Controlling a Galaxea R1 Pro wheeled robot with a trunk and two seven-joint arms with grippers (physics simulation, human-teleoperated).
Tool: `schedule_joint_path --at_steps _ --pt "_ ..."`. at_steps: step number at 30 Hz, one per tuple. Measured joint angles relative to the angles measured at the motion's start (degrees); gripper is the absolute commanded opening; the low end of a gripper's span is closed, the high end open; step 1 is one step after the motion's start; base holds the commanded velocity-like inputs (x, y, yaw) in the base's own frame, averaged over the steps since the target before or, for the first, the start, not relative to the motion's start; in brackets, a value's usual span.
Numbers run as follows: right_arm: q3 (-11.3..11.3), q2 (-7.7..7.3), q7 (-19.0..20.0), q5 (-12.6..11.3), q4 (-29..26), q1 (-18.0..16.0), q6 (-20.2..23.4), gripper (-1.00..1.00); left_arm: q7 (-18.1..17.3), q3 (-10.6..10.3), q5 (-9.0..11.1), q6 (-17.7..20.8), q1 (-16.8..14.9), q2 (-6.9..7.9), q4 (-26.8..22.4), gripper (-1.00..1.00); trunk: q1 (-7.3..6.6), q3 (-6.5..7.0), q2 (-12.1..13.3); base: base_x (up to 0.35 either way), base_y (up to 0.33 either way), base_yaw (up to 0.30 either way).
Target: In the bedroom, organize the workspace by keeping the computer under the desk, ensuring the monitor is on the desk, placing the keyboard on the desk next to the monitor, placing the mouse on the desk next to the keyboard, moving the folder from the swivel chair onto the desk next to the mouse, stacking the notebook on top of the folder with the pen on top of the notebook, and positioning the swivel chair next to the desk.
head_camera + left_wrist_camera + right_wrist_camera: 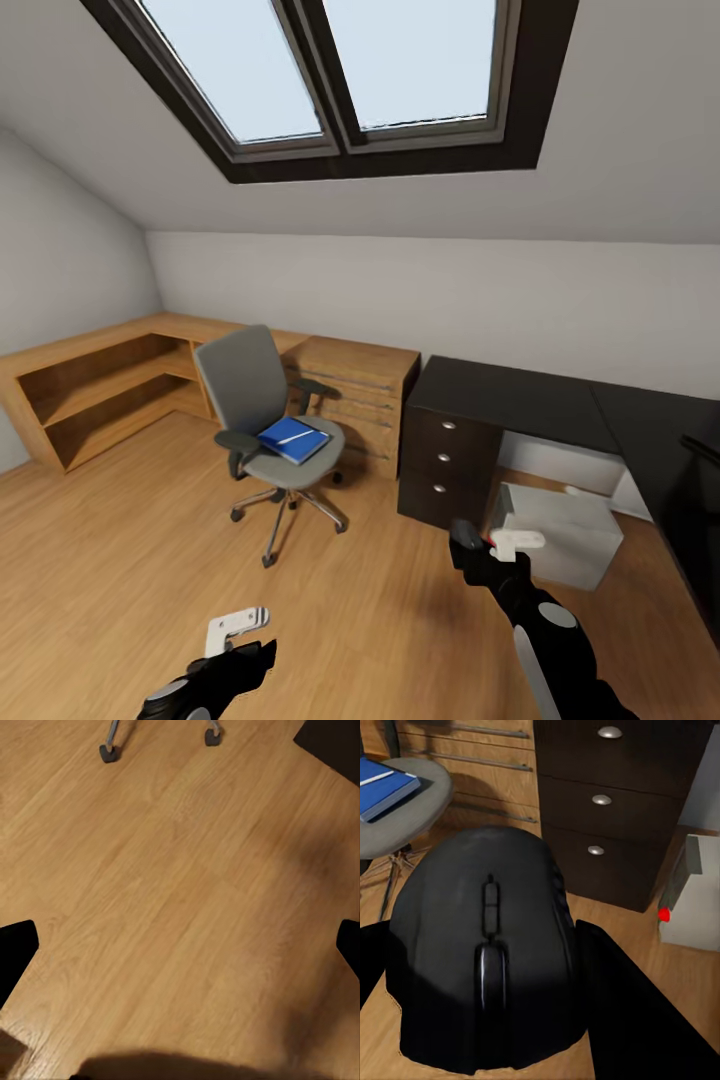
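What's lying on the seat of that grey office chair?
A blue folder lies on the swivel chair seat, with a thin white pen lying across what looks like a blue cover on top. Whatever sits beneath the folder is hidden.

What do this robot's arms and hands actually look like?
Both arms are glossy black with pale grey bands at the joints. Each ends in a small hand with white fingers: the left hand has dark stripes on one finger.
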Motion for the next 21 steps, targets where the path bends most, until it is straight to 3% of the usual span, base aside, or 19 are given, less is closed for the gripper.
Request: schedule_joint_path --at_steps 6,10,21 --pt "0.0 -0.01 0.0 0.2 0.0 0.0 0.0 -1.0 0.0 0.0 -0.3 0.0 0.0 -0.02 0.0 1.0 0.0 0.0 0.0 0.33 0.0 0.0" --pt "0.1 0.01 0.1 1.8 0.1 0.0 0.0 -1.0 0.0 0.0 -0.4 0.0 0.0 -0.09 0.0 1.0 0.0 0.0 0.0 0.33 0.0 0.0" --pt "0.1 0.03 0.1 2.0 0.1 0.0 -0.1 -1.0 0.0 0.0 -0.4 0.0 0.0 -0.09 0.0 1.0 0.0 0.0 0.0 0.33 0.0 0.0"
